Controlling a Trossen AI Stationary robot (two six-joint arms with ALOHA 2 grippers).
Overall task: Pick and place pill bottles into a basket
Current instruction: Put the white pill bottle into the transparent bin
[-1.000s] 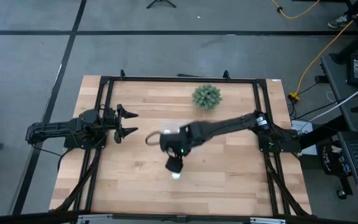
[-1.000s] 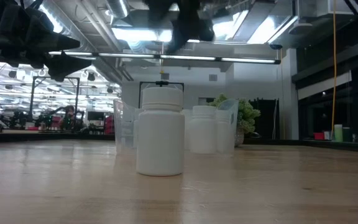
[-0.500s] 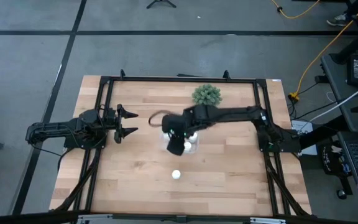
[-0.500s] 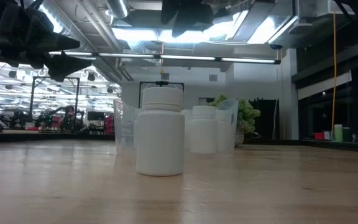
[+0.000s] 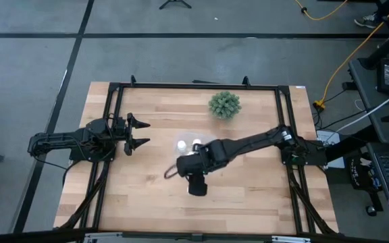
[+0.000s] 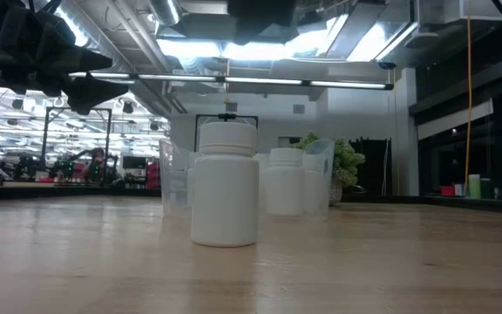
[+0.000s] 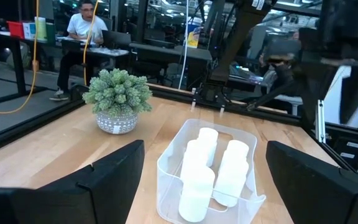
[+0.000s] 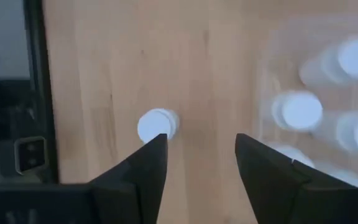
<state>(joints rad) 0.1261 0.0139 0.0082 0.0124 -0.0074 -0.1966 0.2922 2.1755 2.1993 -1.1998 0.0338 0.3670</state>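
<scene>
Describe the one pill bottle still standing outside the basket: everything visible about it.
The lone bottle is a small white cylinder, plastic by its look, with a white ribbed cap slightly narrower than the body. It stands upright on the wooden table, apart from the clear basket that holds the other bottles. Nothing touches it. The right gripper hangs above it, open, the cap showing just beside the gap between its fingers.

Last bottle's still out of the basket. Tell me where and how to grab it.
Grip the lone pill bottle across its round body just below the cap, coming straight down. It stands upright, clear of the basket, and the open right gripper already hangs above it.
</scene>
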